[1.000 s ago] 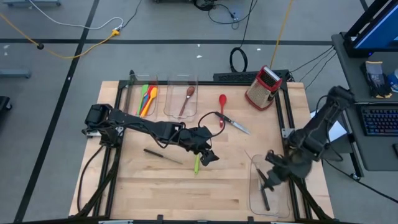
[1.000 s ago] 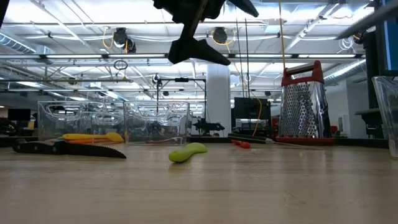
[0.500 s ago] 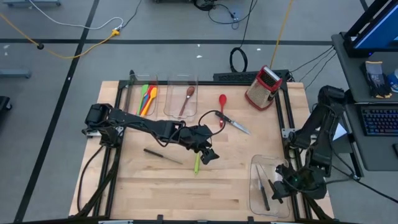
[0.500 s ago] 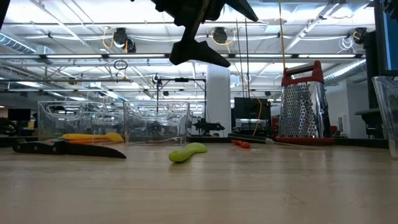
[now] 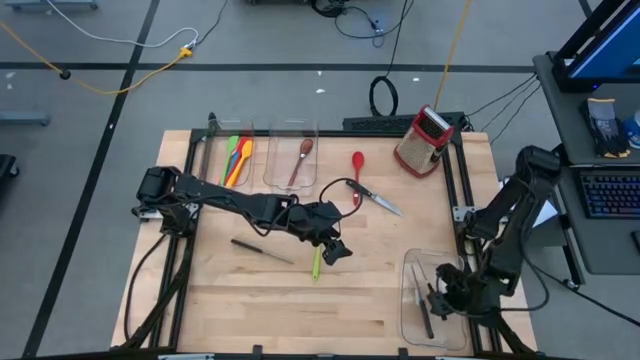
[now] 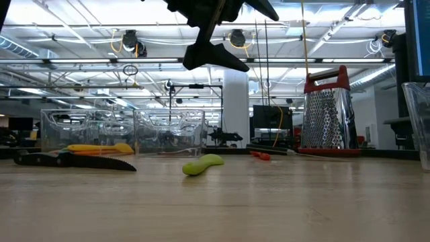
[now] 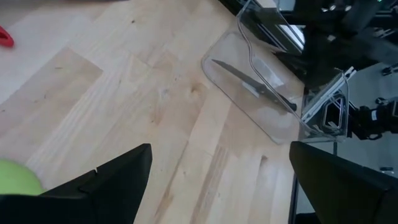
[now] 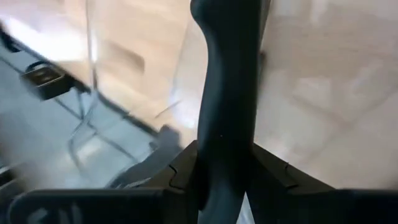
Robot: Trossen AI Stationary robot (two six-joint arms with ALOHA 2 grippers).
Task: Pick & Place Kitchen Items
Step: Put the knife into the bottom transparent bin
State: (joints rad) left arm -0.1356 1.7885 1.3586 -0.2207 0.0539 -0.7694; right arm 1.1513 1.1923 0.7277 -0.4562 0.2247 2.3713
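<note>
A pale wooden table (image 5: 250,300) stands on the workshop floor. The clear plastic rectangular bin (image 5: 412,320) at its near right corner holds a knife; the right gripper (image 5: 440,298) hangs over it, clamped on a black knife handle (image 8: 227,93). The left gripper (image 5: 336,250) hovers mid-table, fingers spread wide and empty, directly above the small green spoon (image 5: 316,264), whose long axis runs toward the near edge, open wood around.

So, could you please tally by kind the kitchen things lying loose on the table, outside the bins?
Knives: 2 (serrated knife, plain knife)
Red spoon: 1
Green utensil: 1
Box grater: 1
Total: 5
</note>
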